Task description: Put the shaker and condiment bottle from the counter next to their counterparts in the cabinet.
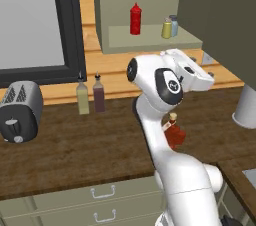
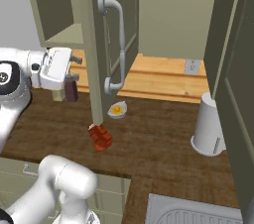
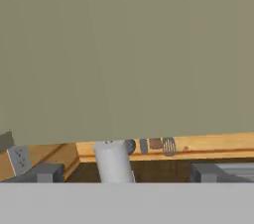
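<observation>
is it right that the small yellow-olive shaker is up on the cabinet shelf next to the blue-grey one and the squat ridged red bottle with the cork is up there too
Not quite. The small yellow-olive shaker does stand on the cabinet shelf beside the blue-grey shaker, but the squat ridged red bottle with the cork stopper is on the dark wood-grain counter, as the left base view shows.

Toaster [image 1: 19, 111]: silver, far left, on worktop.
Two spouted bottles: yellowish [image 1: 82, 98] beside dark maroon [image 1: 98, 94], against wall.
White canister [image 2: 209, 126]: right, upright.
Small bowl [image 2: 117, 110]: yellow contents.
Sink [image 2: 191, 213]: near right.
</observation>
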Available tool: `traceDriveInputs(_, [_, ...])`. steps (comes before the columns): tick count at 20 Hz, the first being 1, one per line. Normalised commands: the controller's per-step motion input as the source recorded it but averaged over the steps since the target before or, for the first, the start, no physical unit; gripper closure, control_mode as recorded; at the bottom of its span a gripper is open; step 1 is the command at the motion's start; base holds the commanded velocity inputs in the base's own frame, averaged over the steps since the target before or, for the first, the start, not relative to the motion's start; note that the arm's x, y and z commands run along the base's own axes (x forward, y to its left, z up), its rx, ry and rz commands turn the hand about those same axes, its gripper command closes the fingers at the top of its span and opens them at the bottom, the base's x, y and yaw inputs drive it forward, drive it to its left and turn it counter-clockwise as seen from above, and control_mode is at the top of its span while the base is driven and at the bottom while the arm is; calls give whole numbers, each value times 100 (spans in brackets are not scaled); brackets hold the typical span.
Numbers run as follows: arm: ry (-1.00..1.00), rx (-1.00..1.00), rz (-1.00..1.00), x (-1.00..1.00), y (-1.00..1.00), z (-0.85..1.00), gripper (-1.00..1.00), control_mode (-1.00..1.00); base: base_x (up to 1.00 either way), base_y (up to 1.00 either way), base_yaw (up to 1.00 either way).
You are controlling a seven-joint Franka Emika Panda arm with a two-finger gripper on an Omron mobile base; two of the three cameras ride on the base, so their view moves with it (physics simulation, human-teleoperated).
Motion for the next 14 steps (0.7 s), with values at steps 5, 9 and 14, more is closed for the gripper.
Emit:
traceDriveInputs(5, [-1,34,-56,-46,0,-28,-100,-100,0,0,0])
traceDriveInputs(9, [0,3,-8,0,0,-1,-100,-100,0,0,0])
traceDriveInputs(14, [3,2,0,-2,0,-20,-100,-100,0,0,0])
